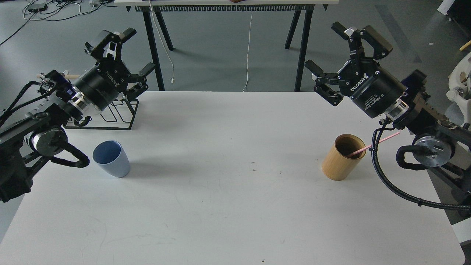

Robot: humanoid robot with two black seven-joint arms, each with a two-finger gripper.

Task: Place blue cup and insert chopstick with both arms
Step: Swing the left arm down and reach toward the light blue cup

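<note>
The pale blue cup [111, 158] stands upright on the left side of the white table [228, 191]. My left gripper [127, 55] hovers open above and behind it, over the table's far left corner, holding nothing. On the right, the pink chopstick [373, 146] leans out of a tan cylinder holder [343, 157], its upper end passing behind my right arm's cable. My right gripper [340, 55] is open and empty, raised above and behind the holder.
A black wire rack [110, 116] with a pale wooden dowel sits at the far left corner, partly behind my left wrist. Beyond the table stands a trestle bench [228, 7] with black legs. White objects lie off the right edge.
</note>
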